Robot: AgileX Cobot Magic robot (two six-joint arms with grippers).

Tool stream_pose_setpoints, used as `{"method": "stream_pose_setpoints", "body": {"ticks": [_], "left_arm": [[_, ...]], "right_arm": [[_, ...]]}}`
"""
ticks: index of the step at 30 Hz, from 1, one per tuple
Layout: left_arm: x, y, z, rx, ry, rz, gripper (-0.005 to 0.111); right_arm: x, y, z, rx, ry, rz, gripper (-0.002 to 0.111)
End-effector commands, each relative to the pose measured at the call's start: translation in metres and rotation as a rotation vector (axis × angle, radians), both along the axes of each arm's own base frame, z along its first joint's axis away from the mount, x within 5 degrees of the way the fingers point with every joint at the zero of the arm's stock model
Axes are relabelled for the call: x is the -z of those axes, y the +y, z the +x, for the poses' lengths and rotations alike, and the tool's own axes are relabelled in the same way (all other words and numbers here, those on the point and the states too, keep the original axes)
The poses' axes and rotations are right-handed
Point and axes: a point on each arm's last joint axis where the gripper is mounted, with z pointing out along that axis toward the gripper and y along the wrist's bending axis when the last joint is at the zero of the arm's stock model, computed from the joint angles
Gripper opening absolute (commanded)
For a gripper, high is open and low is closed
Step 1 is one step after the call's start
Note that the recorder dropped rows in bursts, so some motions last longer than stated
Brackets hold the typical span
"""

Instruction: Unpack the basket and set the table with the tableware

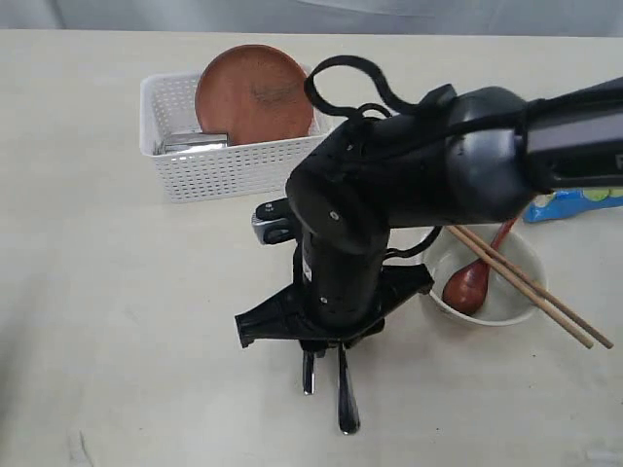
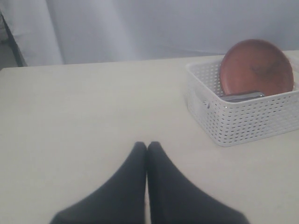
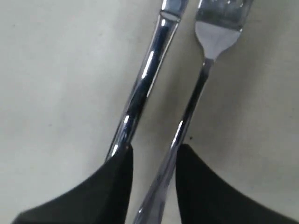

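Note:
A steel knife [image 3: 145, 77] and a steel fork [image 3: 212, 37] lie side by side on the beige table [image 1: 117, 292]. My right gripper [image 3: 154, 151] is open right over their handles. The fork's handle runs between its fingers and the knife's handle passes under one fingertip. From the exterior view, the right arm hides that gripper, and only the knife [image 1: 347, 399] and fork [image 1: 308, 375] ends show. The white basket [image 1: 234, 167] holds the brown wooden plate [image 1: 255, 92] on edge and the steel cup [image 1: 195, 142]. My left gripper [image 2: 146, 145] is shut and empty, well short of the basket [image 2: 247, 121].
The cream bowl [image 1: 440, 263] stands right of the arm with the dark wooden spoon [image 1: 469, 282] inside and the chopsticks [image 1: 531, 287] laid across its rim. A blue chip bag [image 1: 574, 204] lies at the right edge behind the bowl.

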Motion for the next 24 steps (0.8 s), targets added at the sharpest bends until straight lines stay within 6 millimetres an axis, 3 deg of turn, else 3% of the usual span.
{"method": "stream_pose_setpoints", "body": {"ticks": [1,4,9,15,18,24], "left_arm": [[0.0,0.0,0.0,0.008,-0.011,-0.002,0.0],[0.0,0.0,0.0,0.008,-0.011,-0.002,0.0],[0.0,0.0,0.0,0.008,-0.011,-0.002,0.0],[0.0,0.0,0.0,0.008,-0.011,-0.002,0.0],[0.0,0.0,0.0,0.008,-0.011,-0.002,0.0],[0.0,0.0,0.0,0.008,-0.011,-0.002,0.0]], "right_arm": [[0.007,-0.003,0.004,-0.022,-0.042,-0.051,0.032],[0.007,-0.004,0.008,-0.009,-0.081,-0.061,0.04],[0.023,0.002,0.011,-0.006,-0.087,-0.048,0.039],[0.027,0.001,0.013,-0.029,-0.099,-0.07,0.009],[0.026,0.001,0.014,-0.037,-0.115,-0.071,0.0],[0.026,-0.001,0.019,-0.016,-0.173,-0.093,0.0]]}}
